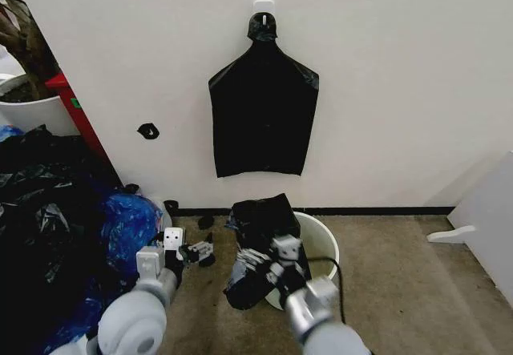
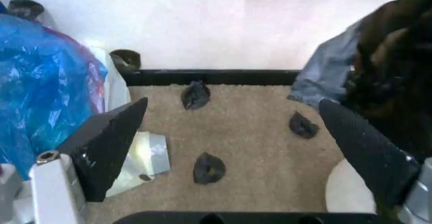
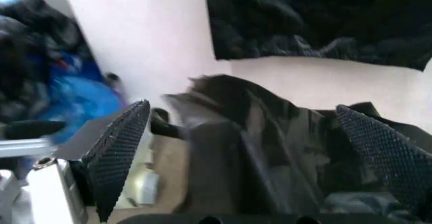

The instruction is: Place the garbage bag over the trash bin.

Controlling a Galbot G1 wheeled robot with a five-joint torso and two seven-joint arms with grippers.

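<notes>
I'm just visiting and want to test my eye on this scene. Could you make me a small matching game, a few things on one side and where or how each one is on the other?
Things:
1. garbage bag
2. trash bin
3. flat black bag
4. left pincer

Places or states:
A. hung from a hook on the wall
B. open, holding nothing, above the carpet near the blue bags
C. draped over the bin's rim on one side
D. standing on the carpet by the wall, white rim partly bare

Pairs: 1-C, 2-D, 3-A, 4-B
</notes>
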